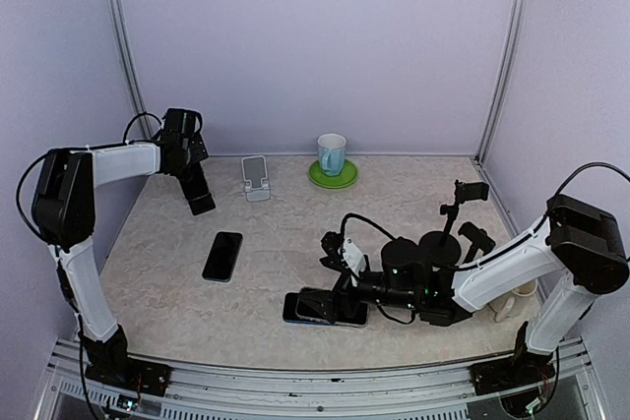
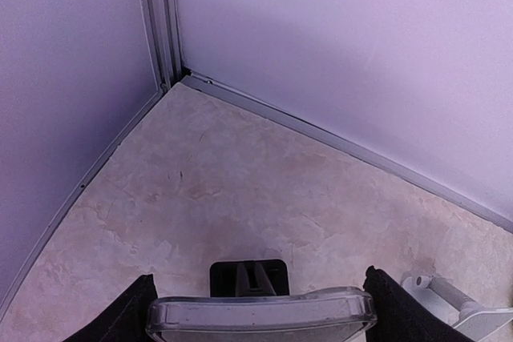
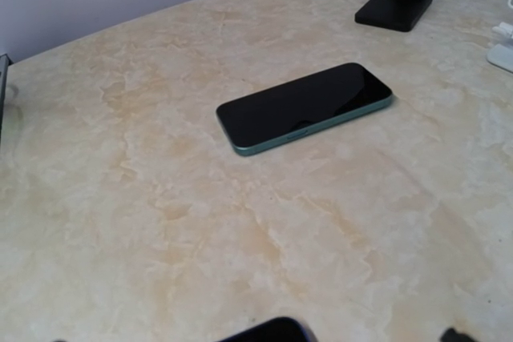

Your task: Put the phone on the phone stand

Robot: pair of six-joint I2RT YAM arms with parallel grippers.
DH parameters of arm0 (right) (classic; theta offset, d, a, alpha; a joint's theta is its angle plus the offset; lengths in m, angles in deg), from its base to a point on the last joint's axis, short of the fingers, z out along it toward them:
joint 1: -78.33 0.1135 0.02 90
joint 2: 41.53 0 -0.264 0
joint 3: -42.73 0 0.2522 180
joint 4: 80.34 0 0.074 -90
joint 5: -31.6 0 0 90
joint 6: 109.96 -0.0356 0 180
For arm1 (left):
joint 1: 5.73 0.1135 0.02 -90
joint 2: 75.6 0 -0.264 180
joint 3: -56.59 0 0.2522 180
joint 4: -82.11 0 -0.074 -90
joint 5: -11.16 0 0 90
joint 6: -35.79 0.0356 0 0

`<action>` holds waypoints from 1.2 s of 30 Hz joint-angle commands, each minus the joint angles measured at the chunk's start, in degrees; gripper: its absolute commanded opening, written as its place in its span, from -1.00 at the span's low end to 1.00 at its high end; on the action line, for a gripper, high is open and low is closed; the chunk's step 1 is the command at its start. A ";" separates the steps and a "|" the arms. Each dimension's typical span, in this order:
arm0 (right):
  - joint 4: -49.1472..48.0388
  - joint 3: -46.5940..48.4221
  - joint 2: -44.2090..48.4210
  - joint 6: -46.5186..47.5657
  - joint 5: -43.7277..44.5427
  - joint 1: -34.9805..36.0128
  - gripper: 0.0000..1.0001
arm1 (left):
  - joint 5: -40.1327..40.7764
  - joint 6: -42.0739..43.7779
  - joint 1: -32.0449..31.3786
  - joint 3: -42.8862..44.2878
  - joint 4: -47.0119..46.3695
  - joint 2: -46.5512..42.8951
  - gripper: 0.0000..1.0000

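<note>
Two phones lie beneath the right hand (image 1: 323, 306).

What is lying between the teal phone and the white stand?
Nothing: the table between the teal phone and the stand is bare, as the top view shows.

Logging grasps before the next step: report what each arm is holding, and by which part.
The left gripper is holding a phone by its sides. The right gripper is open at the near phones.

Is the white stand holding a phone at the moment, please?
No, the stand is bare, and the nearest phone lies flat on the table, apart from it.
</note>
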 commanded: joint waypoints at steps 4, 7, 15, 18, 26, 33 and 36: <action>0.27 1.05 -0.73 0.42 -0.37 0.22 1.00 | 1.09 0.62 0.89 1.60 0.79 1.48 0.57; 0.32 1.03 -0.72 0.47 -0.38 0.22 1.00 | 0.58 0.69 0.93 1.99 0.77 1.91 0.61; 0.34 1.01 -0.74 0.50 -0.36 0.22 1.00 | 0.34 1.14 0.92 3.57 2.03 3.27 0.68; 0.33 1.07 -0.71 0.51 -0.27 0.22 1.00 | 0.74 1.33 0.89 3.80 2.25 3.42 0.72; 0.50 1.19 -0.89 0.57 -0.28 0.22 1.00 | 0.55 1.31 0.93 4.07 2.31 3.85 0.79; 0.73 1.40 -1.10 0.60 -0.27 0.22 1.00 | 0.93 1.34 0.92 4.15 2.45 4.12 0.86; 0.79 1.47 -1.06 0.69 -0.28 0.22 1.00 | 1.03 1.45 0.92 4.32 2.46 4.12 0.88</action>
